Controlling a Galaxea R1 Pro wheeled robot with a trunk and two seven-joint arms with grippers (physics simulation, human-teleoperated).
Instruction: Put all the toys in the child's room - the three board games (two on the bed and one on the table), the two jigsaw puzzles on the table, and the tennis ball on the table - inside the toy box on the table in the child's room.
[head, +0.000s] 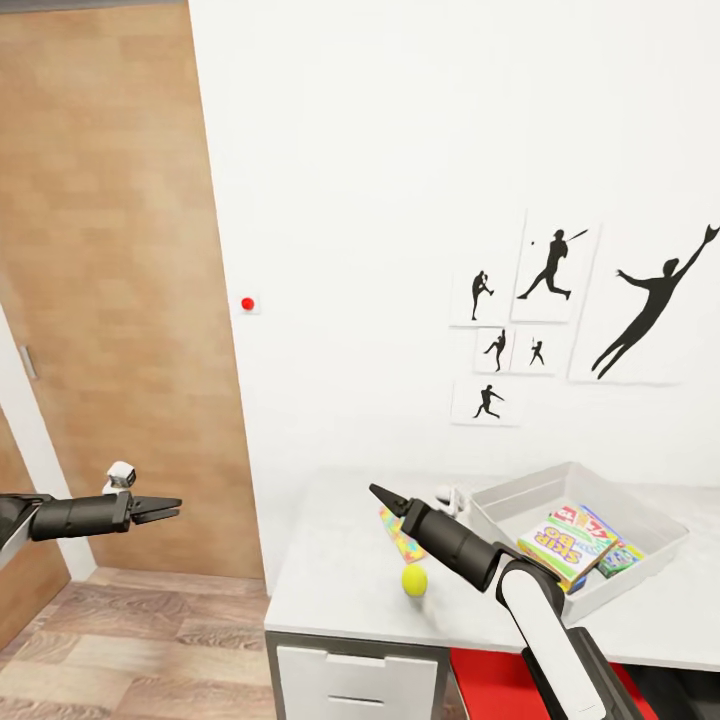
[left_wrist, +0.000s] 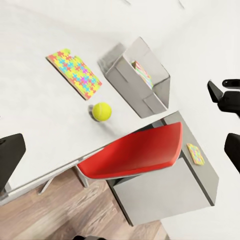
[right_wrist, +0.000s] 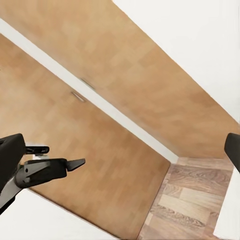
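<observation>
Hovering above the table, the right gripper points at the wall, while the tennis ball and a jigsaw puzzle lie left of the toy box holding board games. Left gripper hangs open near the wardrobe door. From the left wrist camera a red chair and a second small puzzle also appear; the right wrist camera shows its fingers spread wide.

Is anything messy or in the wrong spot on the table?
Yes. The tennis ball and a jigsaw puzzle still lie loose on the table, outside the toy box, which already holds game boxes. Another small puzzle-patterned board sits on a grey block beside the red chair.
</observation>
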